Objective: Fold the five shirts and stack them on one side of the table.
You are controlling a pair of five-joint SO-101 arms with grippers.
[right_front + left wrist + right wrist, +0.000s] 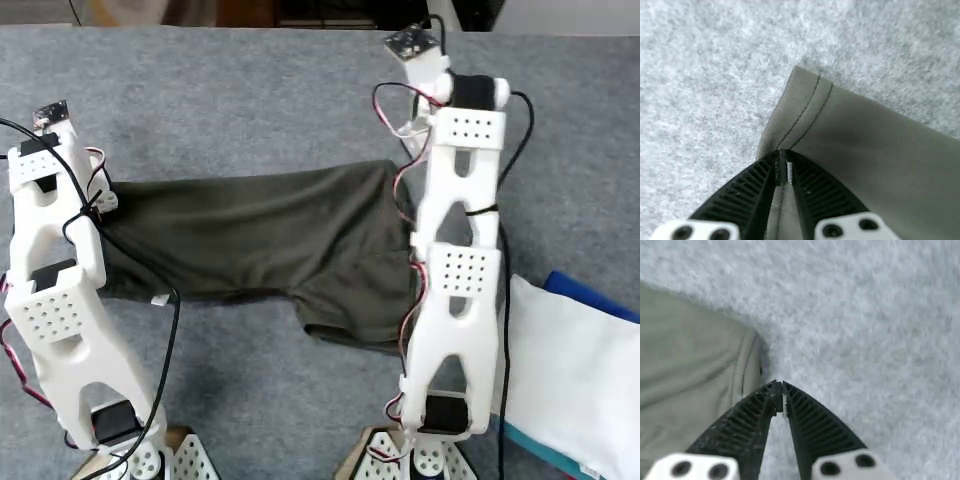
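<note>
Mid-fold: left gripper [784, 167] pinches shirt [260, 235] hem; right gripper [780, 392] closed at shirt's edge. Next, probably: draw hem across evenly.

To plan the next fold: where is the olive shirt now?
High view: the olive shirt lies spread on the grey table between both arms, one hemmed corner pinched in the left fingers.

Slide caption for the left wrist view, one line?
Left gripper shut on the olive shirt at its stitched hem, over the grey table.

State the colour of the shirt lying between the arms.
The shirt is plain dark olive green; the high view shows it best.
</note>
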